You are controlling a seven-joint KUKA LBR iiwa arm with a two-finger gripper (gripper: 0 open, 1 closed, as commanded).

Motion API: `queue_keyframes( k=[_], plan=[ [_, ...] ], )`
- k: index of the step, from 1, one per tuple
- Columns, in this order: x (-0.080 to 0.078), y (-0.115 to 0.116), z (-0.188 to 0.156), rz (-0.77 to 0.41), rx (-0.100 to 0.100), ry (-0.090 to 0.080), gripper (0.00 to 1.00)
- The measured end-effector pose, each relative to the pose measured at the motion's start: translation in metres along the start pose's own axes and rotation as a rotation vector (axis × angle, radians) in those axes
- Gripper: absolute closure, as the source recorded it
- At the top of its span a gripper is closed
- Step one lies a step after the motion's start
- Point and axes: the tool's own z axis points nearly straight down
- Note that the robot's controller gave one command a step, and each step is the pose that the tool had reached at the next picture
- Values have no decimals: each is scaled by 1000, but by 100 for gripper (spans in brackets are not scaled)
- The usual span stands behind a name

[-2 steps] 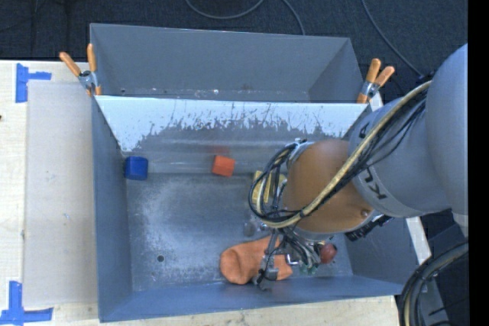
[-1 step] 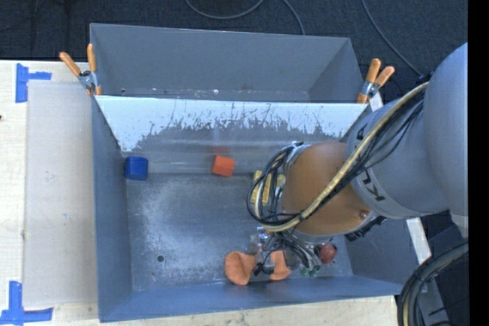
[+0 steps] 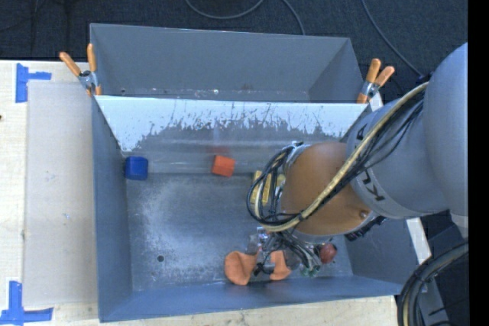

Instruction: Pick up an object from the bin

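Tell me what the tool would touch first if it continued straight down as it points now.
Most likely the orange lumpy thing by the near wall of the bin: the tool points down right over it. The gap between them cannot be judged from this view.

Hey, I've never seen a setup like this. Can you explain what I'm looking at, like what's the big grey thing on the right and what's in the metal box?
This is one camera looking down, a little from the side, into a grey metal bin. The big grey shape on the right is a robot arm. The orange cover and the cables belong to it. At its end is the tool, lowered near the bin's front wall. Right beside it lies an orange lump, with a small dark red thing close by. Farther back sit a blue block and an orange block. Whether the tool grips anything can't be made out.
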Motion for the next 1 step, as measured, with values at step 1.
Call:
queue_keyframes(
  k=[1],
  plan=[
    [1,0,-4,2,0,4,100]
  ],
)
